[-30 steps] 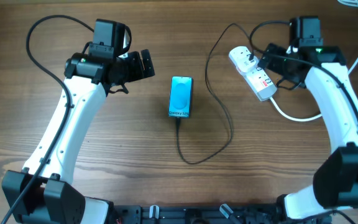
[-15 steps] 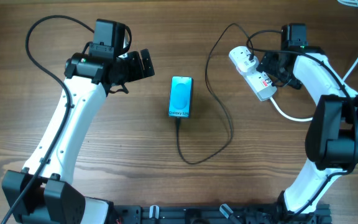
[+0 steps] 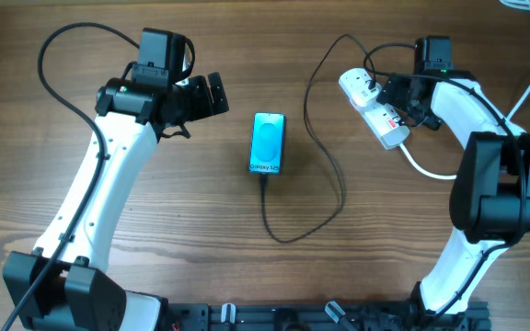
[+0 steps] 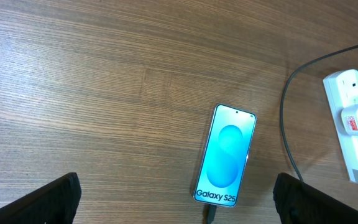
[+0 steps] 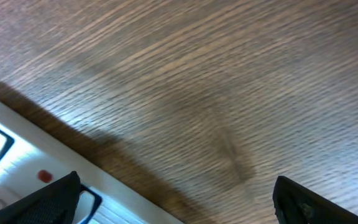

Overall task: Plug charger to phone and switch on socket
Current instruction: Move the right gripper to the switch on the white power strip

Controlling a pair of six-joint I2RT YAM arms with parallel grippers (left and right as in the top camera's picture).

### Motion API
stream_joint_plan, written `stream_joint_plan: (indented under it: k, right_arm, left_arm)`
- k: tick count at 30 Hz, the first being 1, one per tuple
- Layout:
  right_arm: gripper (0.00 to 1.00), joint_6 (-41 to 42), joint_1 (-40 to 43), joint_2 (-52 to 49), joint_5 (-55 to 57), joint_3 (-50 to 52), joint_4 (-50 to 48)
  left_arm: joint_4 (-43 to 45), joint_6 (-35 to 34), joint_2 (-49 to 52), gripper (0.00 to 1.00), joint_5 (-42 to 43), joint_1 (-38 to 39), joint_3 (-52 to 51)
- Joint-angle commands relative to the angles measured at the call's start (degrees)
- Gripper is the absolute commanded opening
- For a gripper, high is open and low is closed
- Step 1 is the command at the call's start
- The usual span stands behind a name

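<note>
Phone [image 3: 267, 143]: flat on wooden counter [image 3: 191, 221], centre, cyan screen up, black "Galaxy S25" at near end.
Charger [image 4: 282, 118]: thin black cable, tip at phone's near end, loops right toward socket [image 3: 374, 108].
Socket: white strip, red switch marks, far right, white adapter plugged in.
Left gripper [image 3: 215, 94]: wide, empty, left of phone.
Right gripper [image 3: 401, 99]: wide, over socket, gripping nothing.

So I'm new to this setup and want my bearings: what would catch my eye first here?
The phone, its screen bright cyan, lies mid-table and stands out against the wooden table. A thin black charger cable loops from its lower end round to the white socket at the upper right of the overhead view, where the right gripper hovers open close by. The left gripper hangs open to the phone's left.
</note>
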State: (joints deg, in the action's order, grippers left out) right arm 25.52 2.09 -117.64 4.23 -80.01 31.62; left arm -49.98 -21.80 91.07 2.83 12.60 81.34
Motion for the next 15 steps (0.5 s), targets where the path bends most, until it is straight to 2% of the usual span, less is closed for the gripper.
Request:
stream_joint_plan:
  k: [1,15]
  right_arm:
    - [1.0,-0.07,-0.17,-1.46,-4.11,0.22,1.03]
    - [1.0,-0.07,-0.2,-1.53,-6.16,0.24,5.35]
  left_arm:
    - [-0.02,-0.55,0.22,1.0,-0.81,-0.28,0.0]
    - [-0.02,-0.55,0.22,1.0,-0.81,-0.28,0.0]
